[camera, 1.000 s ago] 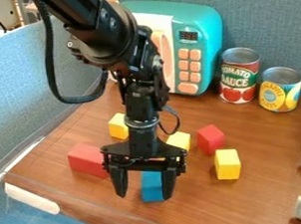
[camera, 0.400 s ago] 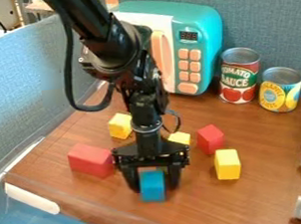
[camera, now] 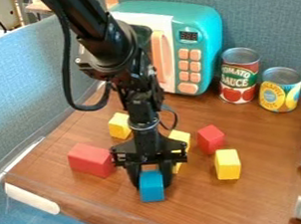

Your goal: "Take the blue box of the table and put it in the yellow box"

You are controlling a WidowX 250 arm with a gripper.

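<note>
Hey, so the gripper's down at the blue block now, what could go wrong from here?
The gripper might knock the yellow block partly hidden behind it, or clip the red block close on its left in the view, as it moves off. The blue block may also end up at the wrong yellow block, since there are several, and they look like small solid blocks, so it could slide off the top.

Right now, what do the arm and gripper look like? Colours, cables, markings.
Arm: black, chunky segments, rounded joint housings, small pale marks. Thick black cable loops off one side; thinner dark wire curves near the wrist. Gripper: black, wide crosspiece on top.
</note>
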